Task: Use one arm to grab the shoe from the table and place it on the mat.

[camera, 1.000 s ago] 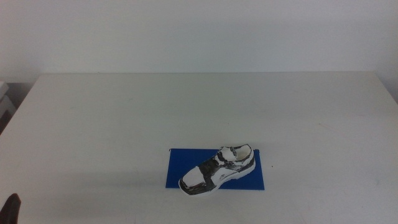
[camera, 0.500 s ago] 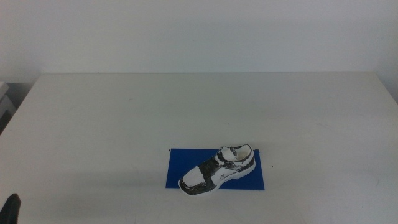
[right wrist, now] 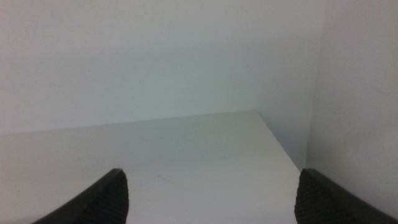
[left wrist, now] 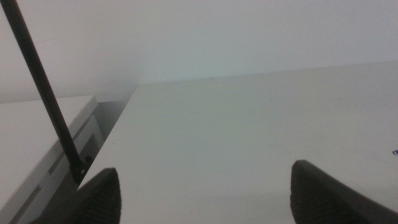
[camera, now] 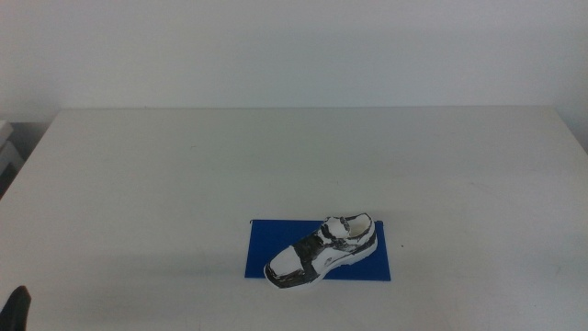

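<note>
Shoe lying on the mat, both arms drawn back with fingers spread.

Middle view: the shoe [camera: 323,252] rests on the blue mat [camera: 262,250] near the front of the white table [camera: 294,156], set at a slant, toe toward the near left and slightly over the mat's near edge. Only a dark tip of the left gripper [camera: 16,305] shows at the near left corner. Left wrist view: the left gripper [left wrist: 205,186] is released, jaws wide apart over bare tabletop, holding nothing. Right wrist view: the right gripper [right wrist: 208,190] is likewise spread and empty above the table's right edge.
</note>
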Robot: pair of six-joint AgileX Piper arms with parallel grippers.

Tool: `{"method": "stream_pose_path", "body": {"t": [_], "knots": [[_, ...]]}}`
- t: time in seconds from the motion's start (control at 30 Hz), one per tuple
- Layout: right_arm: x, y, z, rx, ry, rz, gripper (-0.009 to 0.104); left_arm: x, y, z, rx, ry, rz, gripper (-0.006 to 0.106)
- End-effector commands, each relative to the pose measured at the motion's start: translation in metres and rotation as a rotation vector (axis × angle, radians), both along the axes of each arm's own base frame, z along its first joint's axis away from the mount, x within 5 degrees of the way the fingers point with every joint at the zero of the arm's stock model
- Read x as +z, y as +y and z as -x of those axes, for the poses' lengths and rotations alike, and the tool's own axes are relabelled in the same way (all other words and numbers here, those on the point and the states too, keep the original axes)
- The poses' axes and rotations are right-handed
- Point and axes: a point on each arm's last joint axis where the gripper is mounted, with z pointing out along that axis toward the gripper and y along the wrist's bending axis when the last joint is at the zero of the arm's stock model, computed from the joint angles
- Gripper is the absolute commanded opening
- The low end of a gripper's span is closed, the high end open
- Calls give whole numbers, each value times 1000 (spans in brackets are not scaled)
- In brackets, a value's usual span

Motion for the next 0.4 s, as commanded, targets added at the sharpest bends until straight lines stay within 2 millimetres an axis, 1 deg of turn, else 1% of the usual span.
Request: {"method": "stream_pose_path", "body": {"t": [0.0, 0.37], "knots": [[14, -1, 0, -11, -73, 45, 79, 8, -1, 1, -15, -101, 8, 93], [14, 0, 0, 10, -73, 54, 79, 8, -1, 1, -15, -101, 8, 93]]}}
